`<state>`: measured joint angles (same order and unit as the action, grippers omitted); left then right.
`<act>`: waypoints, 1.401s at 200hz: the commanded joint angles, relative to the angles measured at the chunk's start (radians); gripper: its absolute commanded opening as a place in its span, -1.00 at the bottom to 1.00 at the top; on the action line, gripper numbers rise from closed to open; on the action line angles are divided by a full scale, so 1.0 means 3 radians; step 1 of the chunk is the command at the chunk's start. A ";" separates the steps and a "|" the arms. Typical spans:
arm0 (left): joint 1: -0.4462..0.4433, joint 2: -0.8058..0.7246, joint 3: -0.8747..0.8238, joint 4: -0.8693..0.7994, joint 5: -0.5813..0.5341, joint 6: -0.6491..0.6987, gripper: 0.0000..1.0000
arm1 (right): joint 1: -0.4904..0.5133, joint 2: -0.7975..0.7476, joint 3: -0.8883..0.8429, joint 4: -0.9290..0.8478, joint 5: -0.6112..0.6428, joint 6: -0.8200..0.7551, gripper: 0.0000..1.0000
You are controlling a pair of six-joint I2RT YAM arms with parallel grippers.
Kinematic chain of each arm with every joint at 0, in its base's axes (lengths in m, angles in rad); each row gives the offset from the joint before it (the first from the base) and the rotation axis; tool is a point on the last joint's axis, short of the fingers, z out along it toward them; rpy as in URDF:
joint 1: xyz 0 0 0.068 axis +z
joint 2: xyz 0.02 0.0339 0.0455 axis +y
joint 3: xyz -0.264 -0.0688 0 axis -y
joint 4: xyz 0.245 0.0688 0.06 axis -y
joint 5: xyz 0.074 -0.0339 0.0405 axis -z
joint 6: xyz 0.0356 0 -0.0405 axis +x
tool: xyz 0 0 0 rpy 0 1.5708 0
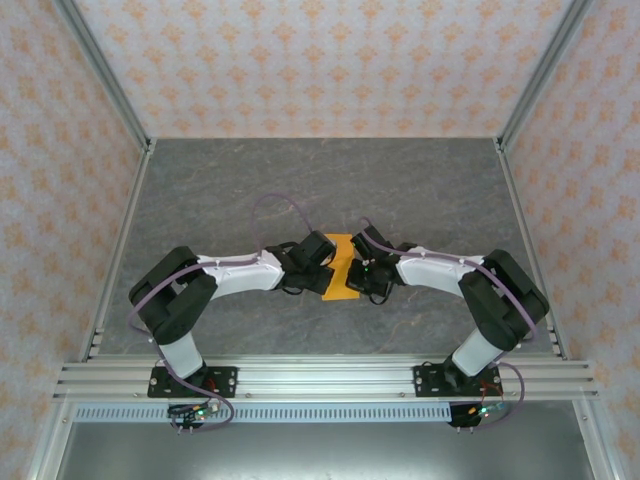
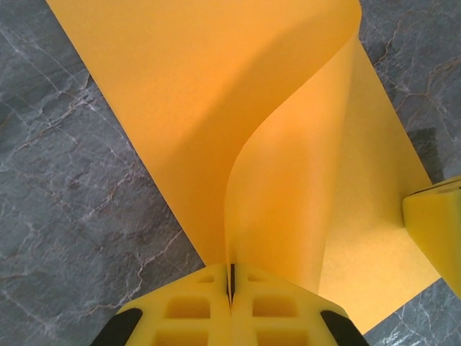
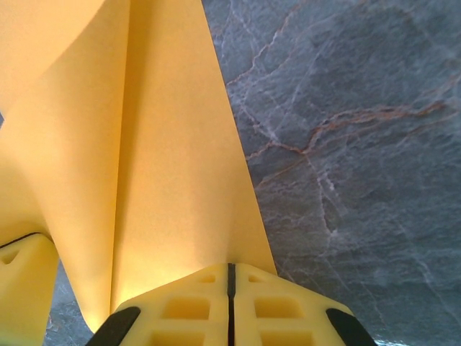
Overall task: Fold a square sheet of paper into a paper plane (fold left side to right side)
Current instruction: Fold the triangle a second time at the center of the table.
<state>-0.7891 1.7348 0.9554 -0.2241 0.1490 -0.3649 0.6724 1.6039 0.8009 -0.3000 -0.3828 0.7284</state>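
An orange sheet of paper (image 1: 340,285) lies on the grey, marble-patterned desk (image 1: 300,180), about midway between left and right and somewhat nearer the near edge than the far one. It is flanked by the left arm (image 1: 240,272) and the right arm (image 1: 430,268), whose wrists are brought in from either side until they almost meet above it. In the left wrist view, the left jaws are seen pressed fully together, with only a thin dark seam between them. One edge of the paper is pinched in that seam. From there the paper is lifted off the desk and bent over in a smooth curl, while the rest of it is spread flat beneath. In the right wrist view, the right jaws are likewise seen fully closed. Their tips are set down on the flat part of the paper close to its right edge, with bare desk just beside them. Whether any paper is caught between the right jaws cannot be told. A yellow tip of each arm's jaws is caught at the edge of the other wrist's view, resting close over the paper.
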 commanded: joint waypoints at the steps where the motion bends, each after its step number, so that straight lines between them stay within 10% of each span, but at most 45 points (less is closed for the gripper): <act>1: 0.0030 0.0055 0.0092 -0.0057 -0.0098 0.0056 -1.00 | 0.0034 0.0083 0.0000 -0.0317 0.0125 -0.0057 -0.84; 280: 0.0031 0.0190 0.0109 0.0016 -0.0087 0.0076 -1.00 | 0.0042 0.0094 0.0026 -0.0380 0.0147 -0.0085 -0.84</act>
<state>-0.7891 1.7687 0.9684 -0.2203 0.1417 -0.3645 0.6769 1.6047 0.8074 -0.3180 -0.3733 0.7170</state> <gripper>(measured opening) 0.052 0.081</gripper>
